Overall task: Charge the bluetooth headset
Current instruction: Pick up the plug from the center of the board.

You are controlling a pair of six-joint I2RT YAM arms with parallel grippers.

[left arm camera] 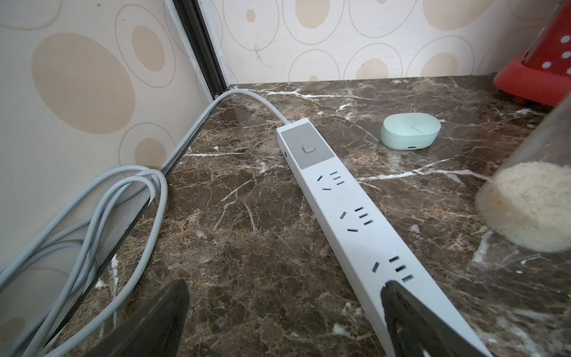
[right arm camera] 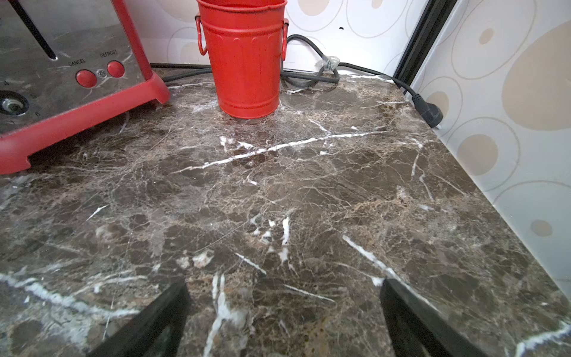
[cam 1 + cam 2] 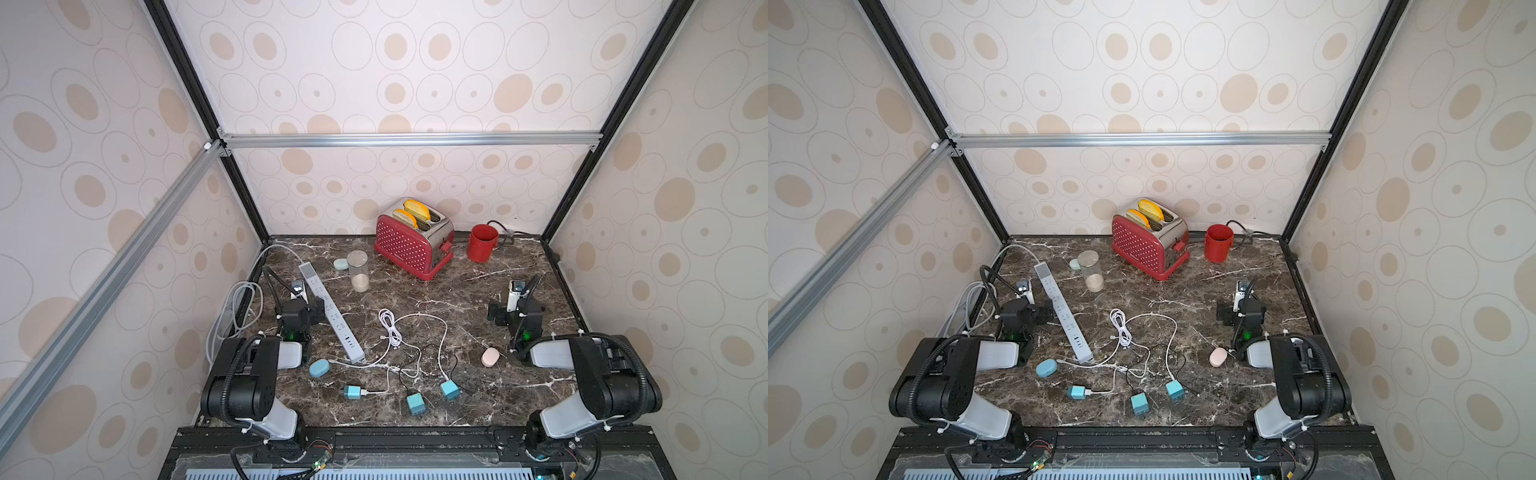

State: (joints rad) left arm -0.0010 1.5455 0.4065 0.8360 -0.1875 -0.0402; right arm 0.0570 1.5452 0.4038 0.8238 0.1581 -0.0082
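Three small oval bluetooth headset cases lie on the marble top: a blue one (image 3: 319, 368) at the near left, a pink one (image 3: 490, 356) at the near right, and a mint one (image 3: 340, 263) (image 1: 410, 131) far left beside a jar. A white power strip (image 3: 332, 311) (image 1: 340, 197) runs diagonally down the left side. Three teal plug adapters (image 3: 416, 404) with white or black cables (image 3: 390, 328) lie near the front. My left gripper (image 1: 284, 293) is open, one finger over the strip. My right gripper (image 2: 282, 293) is open over bare marble.
A glass jar (image 3: 358, 270) with pale grains stands by the mint case. A red toaster (image 3: 411, 245) and a red bucket (image 3: 482, 243) stand at the back. Grey cord loops (image 3: 232, 316) hang off the left edge. A black cord (image 2: 312, 74) runs behind the bucket.
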